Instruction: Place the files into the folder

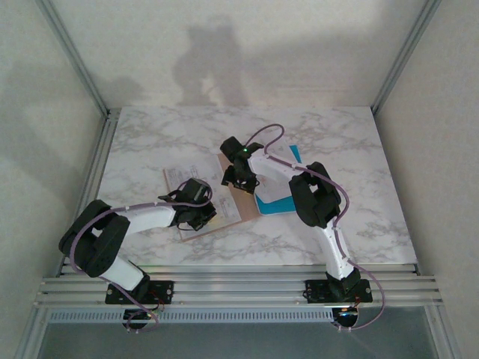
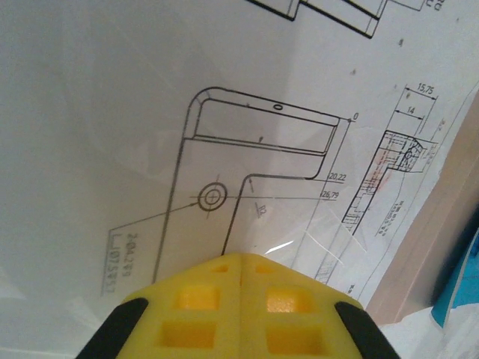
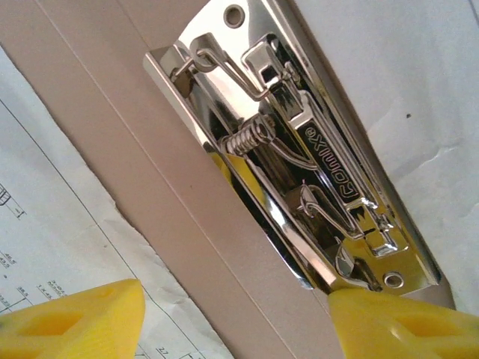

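While the left gripper [image 2: 239, 262], closed and empty, seemingly steadies the files [image 2: 150, 112] near the table [image 1: 337, 134] front edge, the right gripper [image 3: 236, 314] gapes wide over the folder [image 3: 150, 172] and its clip [image 3: 299, 149].

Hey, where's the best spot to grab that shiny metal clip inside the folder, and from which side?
Probably the raised lever running down the middle of the chrome clip, pinched from above across its narrow width. The base plate lies flat, fixed to the folder, so only the lever seems to stand proud enough to grip.
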{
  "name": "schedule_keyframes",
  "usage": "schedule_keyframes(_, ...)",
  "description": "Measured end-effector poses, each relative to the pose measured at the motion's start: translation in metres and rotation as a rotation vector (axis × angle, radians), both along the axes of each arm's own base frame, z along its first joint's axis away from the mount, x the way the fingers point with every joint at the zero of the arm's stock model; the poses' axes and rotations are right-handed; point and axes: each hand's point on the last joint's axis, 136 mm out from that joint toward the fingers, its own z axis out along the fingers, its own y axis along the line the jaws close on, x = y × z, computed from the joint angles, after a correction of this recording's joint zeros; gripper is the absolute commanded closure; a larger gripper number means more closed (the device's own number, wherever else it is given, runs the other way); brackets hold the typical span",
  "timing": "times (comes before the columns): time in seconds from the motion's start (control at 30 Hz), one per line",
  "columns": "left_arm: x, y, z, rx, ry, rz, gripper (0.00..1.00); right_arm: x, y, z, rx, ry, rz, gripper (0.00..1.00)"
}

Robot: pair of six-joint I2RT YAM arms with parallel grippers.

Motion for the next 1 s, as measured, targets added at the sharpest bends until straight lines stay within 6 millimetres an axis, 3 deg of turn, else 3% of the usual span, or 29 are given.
schedule_keyframes(0.23,0.0,0.0,0.0,0.0,0.0,0.0,1.0,0.007,0.001,0.025,-0.015,-0.042,0.009,0.29)
schedule_keyframes(0.4,0.0,0.0,0.0,0.001,0.0,0.0,1.0,0.016,-0.007,0.065,-0.004,-0.141,-0.019,0.26)
schedule_keyframes(0.53,0.0,0.0,0.0,0.002,0.001,0.0,1.0,0.013,-0.021,0.087,0.013,-0.172,-0.062,0.22)
schedule_keyframes(0.73,0.0,0.0,0.0,0.008,0.009,-0.001,1.0,-0.008,-0.034,0.075,0.065,-0.094,-0.131,0.2)
schedule_keyframes(1.0,0.0,0.0,0.0,0.012,0.012,-0.005,1.0,-0.011,-0.002,0.052,0.2,0.03,-0.18,0.21)
